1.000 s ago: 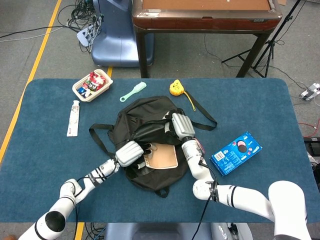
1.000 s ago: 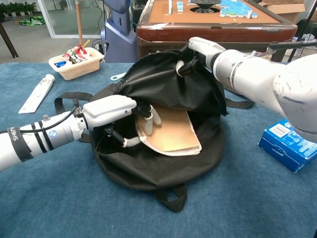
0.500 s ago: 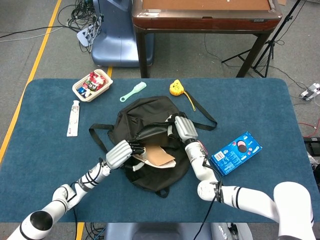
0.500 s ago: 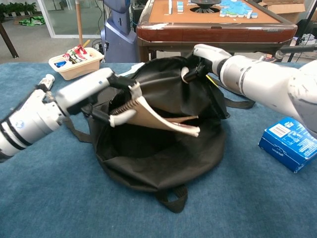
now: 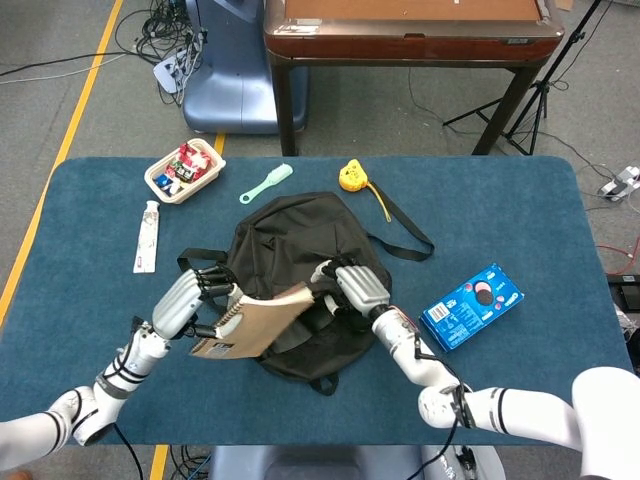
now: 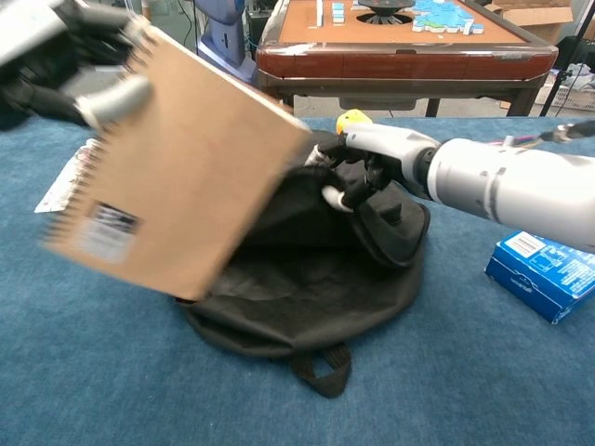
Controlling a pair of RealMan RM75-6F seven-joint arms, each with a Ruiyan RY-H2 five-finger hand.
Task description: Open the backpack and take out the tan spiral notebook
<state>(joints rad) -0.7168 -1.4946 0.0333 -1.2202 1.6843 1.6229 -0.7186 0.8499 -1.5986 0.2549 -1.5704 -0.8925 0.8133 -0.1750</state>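
The tan spiral notebook (image 5: 252, 322) (image 6: 177, 172) is out of the black backpack (image 5: 295, 250) (image 6: 307, 279), lifted and tilted above its left side. My left hand (image 5: 188, 300) (image 6: 70, 56) grips the notebook at its spiral edge. My right hand (image 5: 352, 288) (image 6: 367, 167) is letting go of the backpack's upper flap at the right of the opening, fingers open. In the chest view the notebook fills the left and hides much of the bag.
A blue box (image 5: 472, 306) (image 6: 547, 276) lies to the right. At the back left are a white basket of small items (image 5: 185, 171), a white tube (image 5: 147, 236), a mint brush (image 5: 266, 184), and a yellow tape measure (image 5: 351, 177).
My left hand has pulled the notebook out of the backpack, up and to the left. The right hand has come down with the flap, and the bag has sagged flatter.
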